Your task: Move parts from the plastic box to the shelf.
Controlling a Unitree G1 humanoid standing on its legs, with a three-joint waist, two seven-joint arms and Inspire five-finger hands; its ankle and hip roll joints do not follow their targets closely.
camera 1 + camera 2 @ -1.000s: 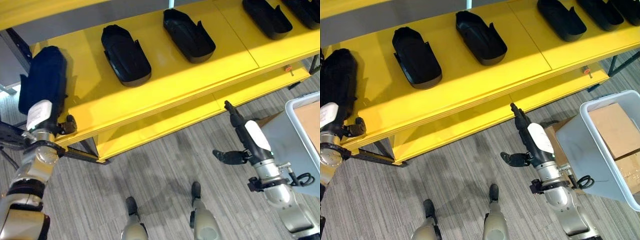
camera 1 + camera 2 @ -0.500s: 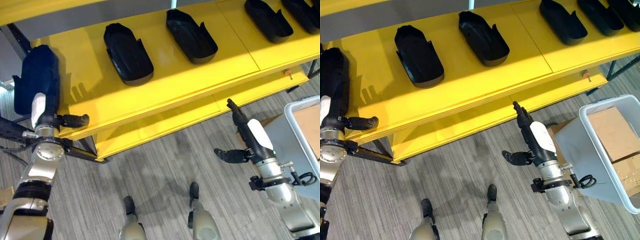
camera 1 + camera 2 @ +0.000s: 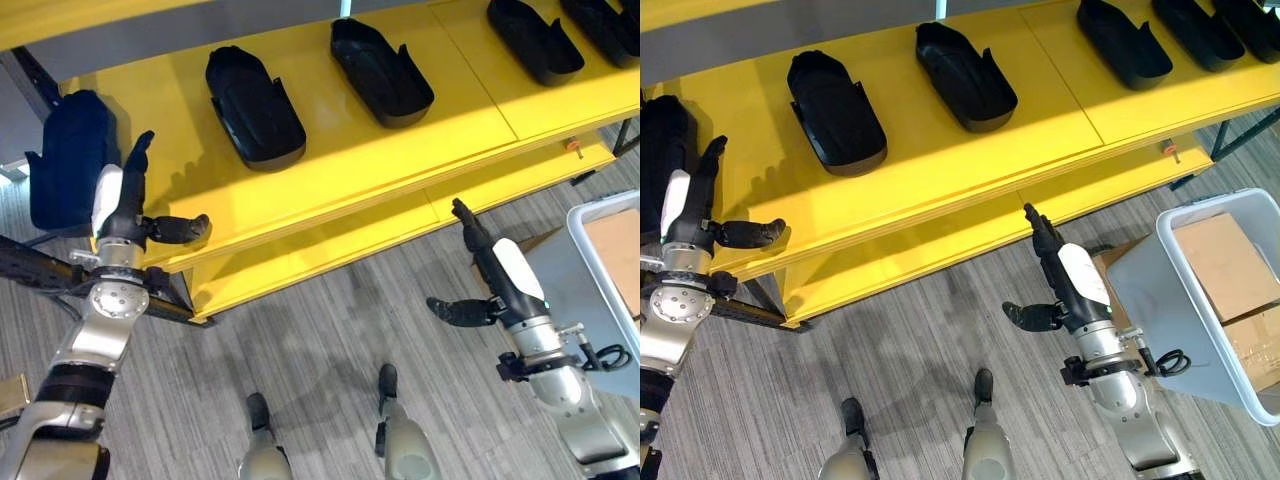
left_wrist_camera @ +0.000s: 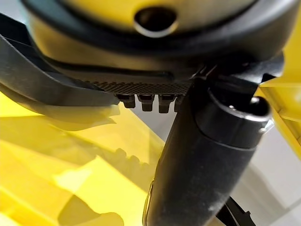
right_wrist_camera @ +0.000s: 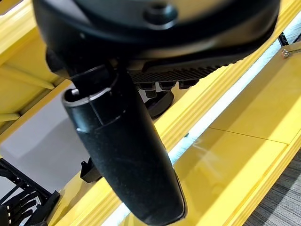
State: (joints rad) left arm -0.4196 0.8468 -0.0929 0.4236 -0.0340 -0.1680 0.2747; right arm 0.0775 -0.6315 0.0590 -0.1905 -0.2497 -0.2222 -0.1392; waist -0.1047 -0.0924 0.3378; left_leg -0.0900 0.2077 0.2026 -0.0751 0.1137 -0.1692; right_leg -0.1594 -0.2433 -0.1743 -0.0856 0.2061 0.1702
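Note:
A black moulded part (image 3: pixel 72 155) lies at the left end of the yellow shelf (image 3: pixel 340 160). Just right of it my left hand (image 3: pixel 118 205) stands open over the shelf's front edge, fingers straight up and thumb pointing right, holding nothing. Further right on the shelf lie more black parts (image 3: pixel 252 105) (image 3: pixel 380 70) (image 3: pixel 535 38). My right hand (image 3: pixel 505 275) hangs open and empty below the shelf's edge, fingers straight. To its right stands the grey plastic box (image 3: pixel 1150 285); I cannot see any parts in it.
A lower yellow shelf board (image 3: pixel 330 245) runs under the top one. Cardboard boxes (image 3: pixel 1225 255) sit inside the plastic box. Dark metal shelf legs (image 3: pixel 30 265) stand at the left. Grey striped floor (image 3: pixel 320 340) lies open between the two arms.
My left hand has come off the black part at the shelf's left end and moved right, with fingers now straight. The part stays on the shelf. The right hand has barely moved.

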